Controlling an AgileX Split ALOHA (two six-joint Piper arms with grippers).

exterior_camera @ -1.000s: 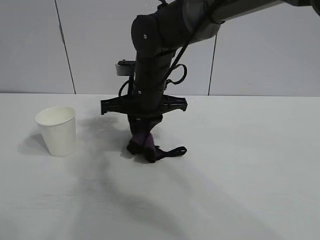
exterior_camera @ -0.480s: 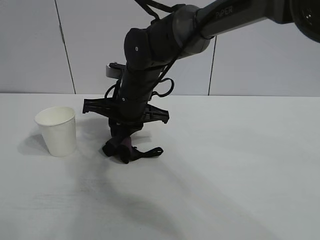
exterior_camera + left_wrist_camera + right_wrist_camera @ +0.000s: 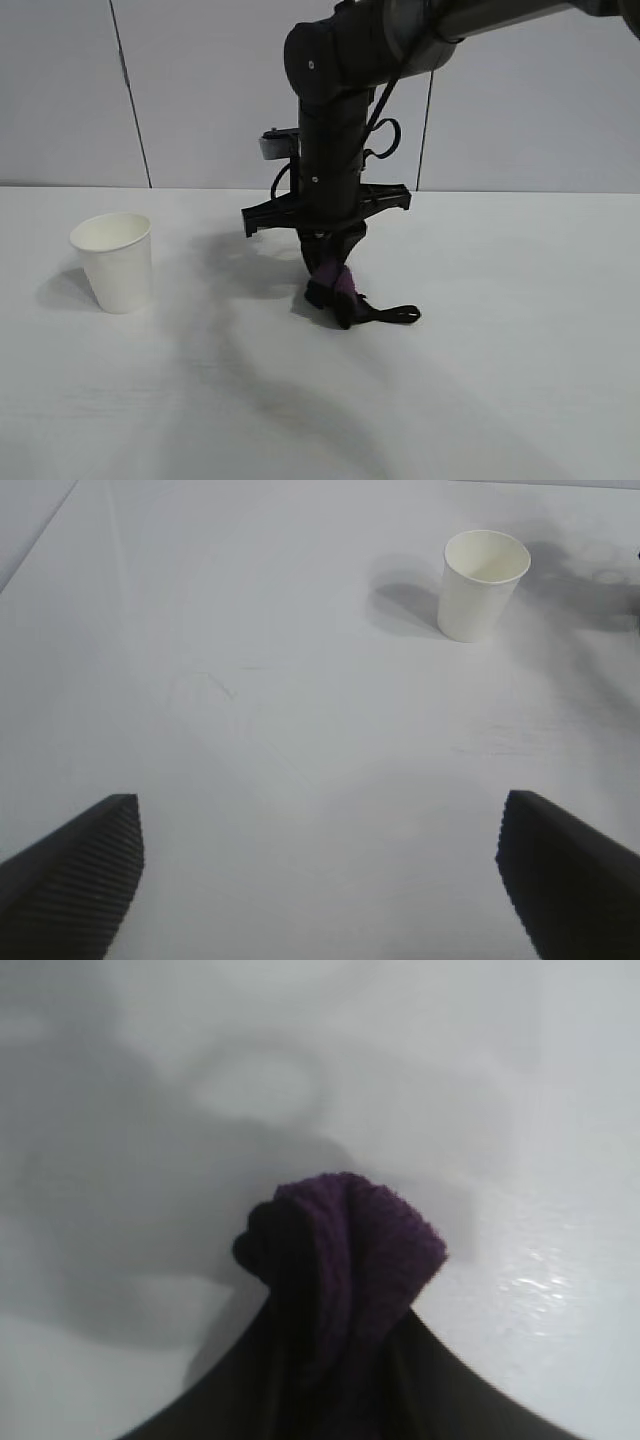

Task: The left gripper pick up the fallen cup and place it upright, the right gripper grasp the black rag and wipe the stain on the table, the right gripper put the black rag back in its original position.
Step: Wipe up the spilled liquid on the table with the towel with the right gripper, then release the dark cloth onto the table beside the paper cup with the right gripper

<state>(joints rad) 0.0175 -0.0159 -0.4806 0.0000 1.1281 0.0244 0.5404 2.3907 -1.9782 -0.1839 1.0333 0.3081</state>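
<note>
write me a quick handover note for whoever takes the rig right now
Right gripper: shut on the black rag, pressing it on the table mid-wipe, right of the cup.
Left gripper: open, holding nothing, hovering over bare table.
Cup: upright at the left; that step is done.
Stain: none visible in these views.
Left: finish wiping, put the rag back in its place.
</note>
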